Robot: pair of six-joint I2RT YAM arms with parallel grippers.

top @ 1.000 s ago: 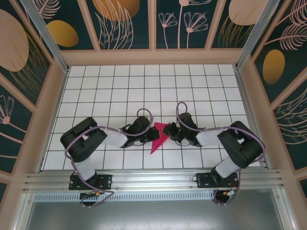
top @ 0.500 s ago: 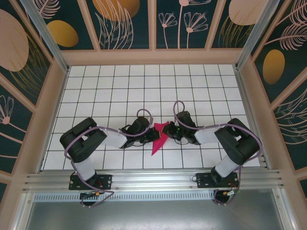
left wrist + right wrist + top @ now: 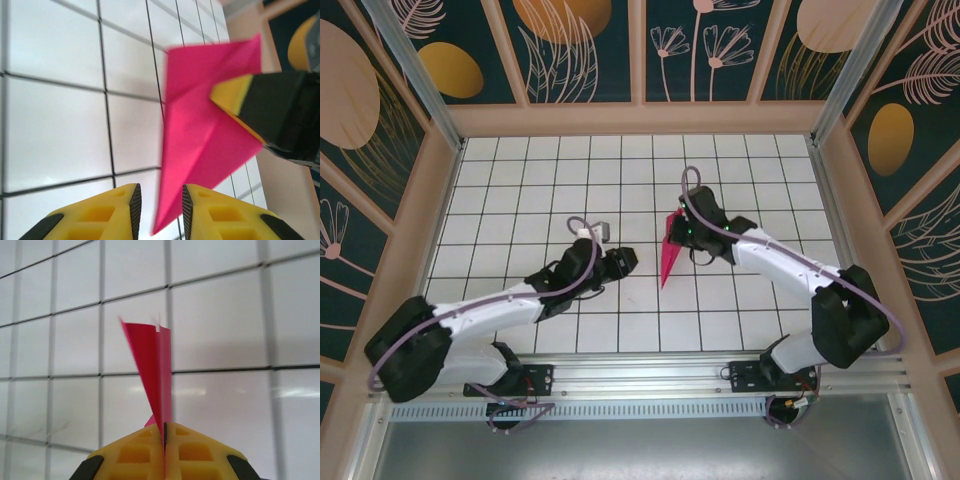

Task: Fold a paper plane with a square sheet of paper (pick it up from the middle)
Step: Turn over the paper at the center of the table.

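Observation:
The paper plane [image 3: 669, 258] is a narrow magenta-pink dart with its point aimed at the near edge, over the middle of the white tiled table [image 3: 520, 190]. My right gripper [image 3: 677, 234] is shut on its wide rear end, and the right wrist view shows the folded plane [image 3: 152, 365] standing up out of the closed right gripper [image 3: 165, 429]. My left gripper [image 3: 627, 259] is open just left of the plane and apart from it. In the left wrist view the plane [image 3: 200, 135] hangs ahead of the open left gripper [image 3: 159, 210], its tip near the gap, with a yellow right finger [image 3: 232, 95] pinching it.
Wooden walls with dark floral panels [image 3: 640, 50] enclose the table on three sides. A metal rail [image 3: 640, 375] carrying both arm bases runs along the near edge. The left arm stretches from the near left corner towards the centre.
My right gripper has carried the plane up and towards the far side. The left gripper has let go, opened and drawn back to the left as its arm stretched out.

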